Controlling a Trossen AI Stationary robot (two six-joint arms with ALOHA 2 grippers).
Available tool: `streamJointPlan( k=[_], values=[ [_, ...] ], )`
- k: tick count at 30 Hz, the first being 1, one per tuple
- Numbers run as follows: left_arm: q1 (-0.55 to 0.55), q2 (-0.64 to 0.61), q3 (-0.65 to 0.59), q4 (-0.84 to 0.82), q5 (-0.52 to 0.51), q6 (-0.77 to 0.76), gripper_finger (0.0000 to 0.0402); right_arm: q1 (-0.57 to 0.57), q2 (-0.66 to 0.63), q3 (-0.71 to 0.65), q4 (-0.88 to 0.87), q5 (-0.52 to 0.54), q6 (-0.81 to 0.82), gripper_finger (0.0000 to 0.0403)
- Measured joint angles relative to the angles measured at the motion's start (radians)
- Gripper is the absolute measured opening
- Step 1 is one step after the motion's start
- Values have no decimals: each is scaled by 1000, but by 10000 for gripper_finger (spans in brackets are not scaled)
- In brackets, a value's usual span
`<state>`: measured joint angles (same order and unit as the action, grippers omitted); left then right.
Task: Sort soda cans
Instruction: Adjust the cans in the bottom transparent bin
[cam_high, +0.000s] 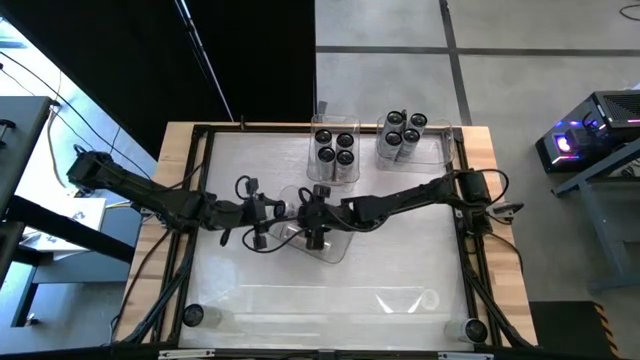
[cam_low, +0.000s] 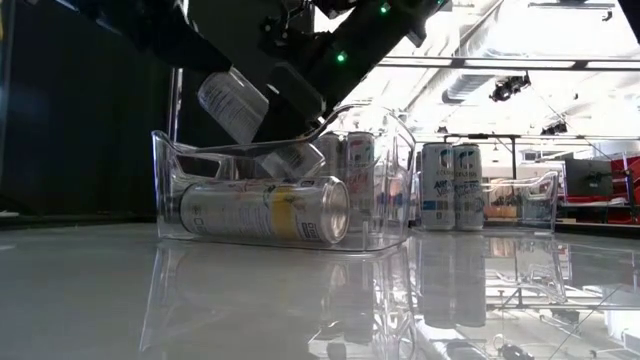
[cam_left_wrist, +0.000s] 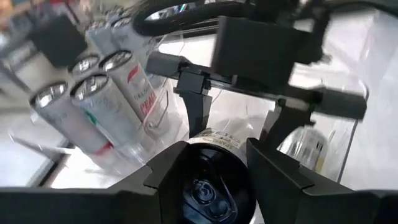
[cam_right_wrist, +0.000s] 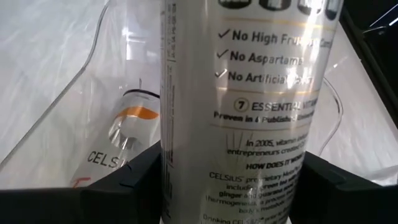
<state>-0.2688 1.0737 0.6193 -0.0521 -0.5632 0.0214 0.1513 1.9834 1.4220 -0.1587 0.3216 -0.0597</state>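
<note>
Clear plastic forms the tray (cam_high: 335, 247) at the middle of the white bench (cam_high: 330, 290), where both dark arms meet. The left tool (cam_left_wrist: 211, 180), reaching in from nine o'clock, is part open, with a can (cam_left_wrist: 208, 186) seen end-on just in front of its two fingers (cam_left_wrist: 168, 177). The right tool (cam_right_wrist: 224, 186), reaching in from three o'clock, grips a tall silvery can (cam_right_wrist: 242, 106) printed with small black text, its fingers pressed to either side of it. Seen from bench height, one can (cam_low: 265, 210) lies on its side on the tray's floor, and another can (cam_low: 232, 105) hangs tilted just above the tray's rim under the dark arms. At twelve o'clock two more clear trays stand side by side near the bench's far edge: one (cam_high: 333, 172) holds four upright cans (cam_high: 335, 145) with dark round tops, and the other (cam_high: 440, 150), just toward one o'clock, holds four more upright cans (cam_high: 403, 133) bunched at its end. A single can (cam_high: 193, 316) stands at the seven o'clock corner, and another (cam_high: 473, 329) at the five o'clock corner.
</note>
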Motion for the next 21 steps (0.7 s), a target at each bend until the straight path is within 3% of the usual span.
streamJointPlan(
  k=[6,21],
  values=[
    [-31,-3,0,-40,-8,198,156,1,-4,2,-39,-6,-28,234],
    [-40,-158,-3,-188,5,115,156,6,-11,8,35,-63,-42,234]
  ],
)
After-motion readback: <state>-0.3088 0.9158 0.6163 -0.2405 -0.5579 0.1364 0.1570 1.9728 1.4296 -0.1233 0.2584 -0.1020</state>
